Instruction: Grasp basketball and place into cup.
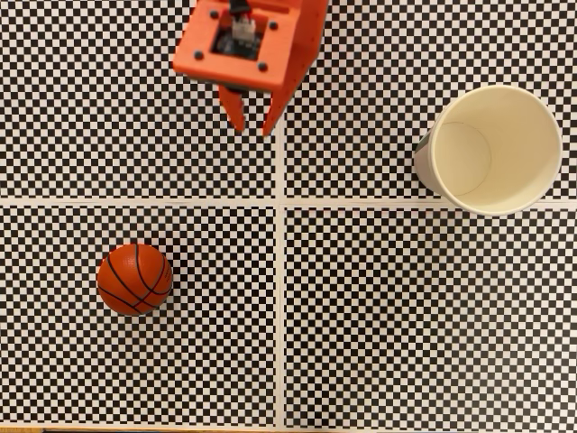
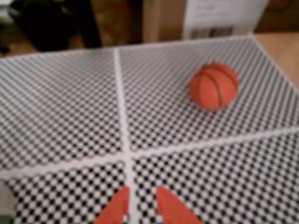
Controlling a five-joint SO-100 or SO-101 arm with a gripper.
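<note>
The basketball [image 1: 134, 279] is a small orange ball with black seams, resting on the checkered mat at the lower left of the fixed view. In the wrist view the basketball [image 2: 213, 86] lies ahead and to the right. The cream-white paper cup [image 1: 523, 135] stands upright at the upper right, its pale inside holding nothing. My orange gripper [image 1: 253, 124] hangs at the top centre over the white cross line, well apart from ball and cup. Its fingertips [image 2: 122, 193] are a narrow gap apart, open with nothing between them.
A black-and-white checkered mat [image 1: 379, 307] covers the table, split by a white cross. In the wrist view a cardboard box [image 2: 224, 16] and dark shapes stand beyond the mat's far edge. Bare wood [image 2: 282, 46] shows at the right.
</note>
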